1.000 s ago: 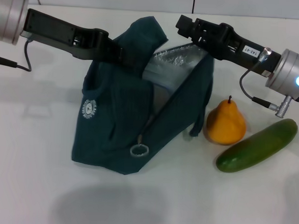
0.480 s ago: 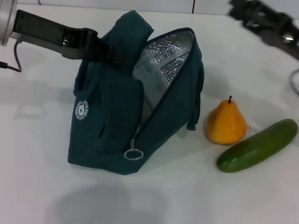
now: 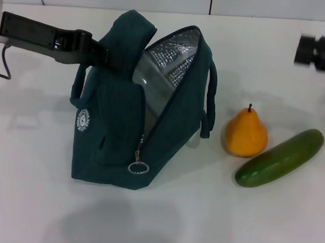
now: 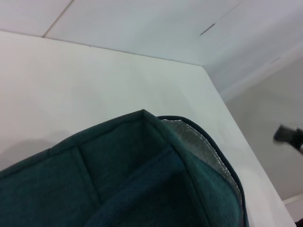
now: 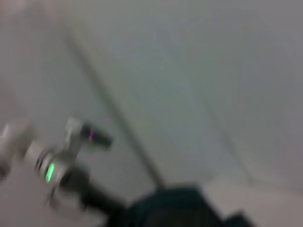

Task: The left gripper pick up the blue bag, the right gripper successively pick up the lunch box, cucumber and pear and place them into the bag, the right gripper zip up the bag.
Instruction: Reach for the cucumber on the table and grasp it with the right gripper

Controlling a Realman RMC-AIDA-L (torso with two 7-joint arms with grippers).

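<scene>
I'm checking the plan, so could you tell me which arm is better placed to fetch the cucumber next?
The right. The cucumber lies on the robot's right, beside the pear, and the right end effector is free above that side. The left end effector is busy holding up the blue bag.

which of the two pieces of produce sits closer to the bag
The pear, upright just beside the blue bag; the cucumber lies on the pear's far side from it.

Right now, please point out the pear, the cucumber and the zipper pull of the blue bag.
pear [image 3: 246,136], head view, on its yellow belly.
cucumber [image 3: 280,158], head view, at mid-length.
zipper pull [image 3: 138,167], head view, on the silver ring of the blue bag [image 3: 114,130].
</scene>
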